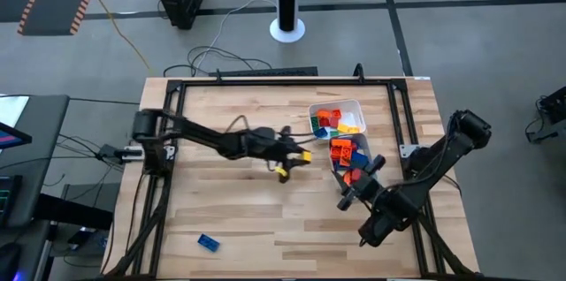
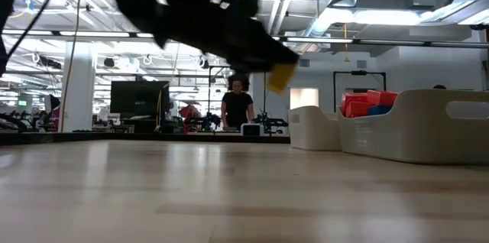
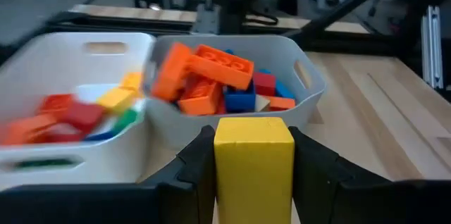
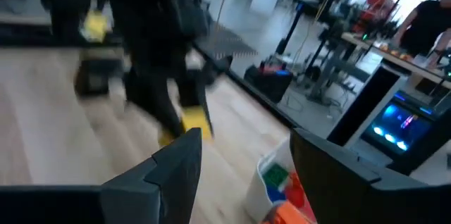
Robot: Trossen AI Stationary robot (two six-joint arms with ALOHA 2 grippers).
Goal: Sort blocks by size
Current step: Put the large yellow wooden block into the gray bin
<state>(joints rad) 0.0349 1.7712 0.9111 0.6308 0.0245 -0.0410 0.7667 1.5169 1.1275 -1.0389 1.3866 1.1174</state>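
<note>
Yellow block (image 3: 254, 164) sits clamped in my left hand (image 3: 254, 182) near two part-filled tubs (image 1: 347, 113), right hand (image 4: 243, 175) released, blue block (image 1: 209, 243) left on the bench (image 1: 248, 219).

Yellow block (image 3: 254, 164); orange blocks (image 3: 204, 76); white tubs (image 3: 296, 108); blue block (image 1: 209, 243)

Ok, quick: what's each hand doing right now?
Left hand: closed on a yellow block, held above the table near the tubs.
Right hand: open, holding nothing, beside the tubs.
</note>
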